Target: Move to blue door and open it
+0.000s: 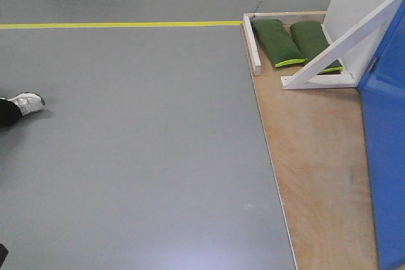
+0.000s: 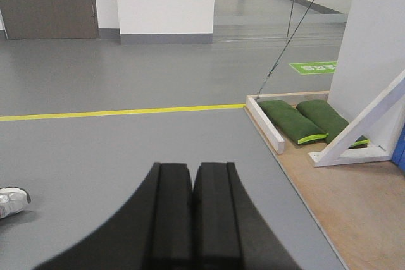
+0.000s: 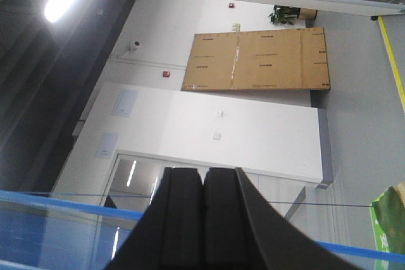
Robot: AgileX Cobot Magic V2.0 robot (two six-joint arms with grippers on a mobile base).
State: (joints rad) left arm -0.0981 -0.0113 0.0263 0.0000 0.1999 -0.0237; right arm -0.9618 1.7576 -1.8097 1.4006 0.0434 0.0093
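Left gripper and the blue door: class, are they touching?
Apart. Left wrist view: the left gripper hangs over grey floor; the blue door is a sliver far right.

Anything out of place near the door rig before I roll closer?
Nothing spilled or damaged. One oddity: a person's white shoe sits on the grey floor at the far left, well clear of the blue door.

Front camera downward, left wrist forward, sharing green bags [image 1: 278, 42] [image 2: 288, 121], right wrist rolled
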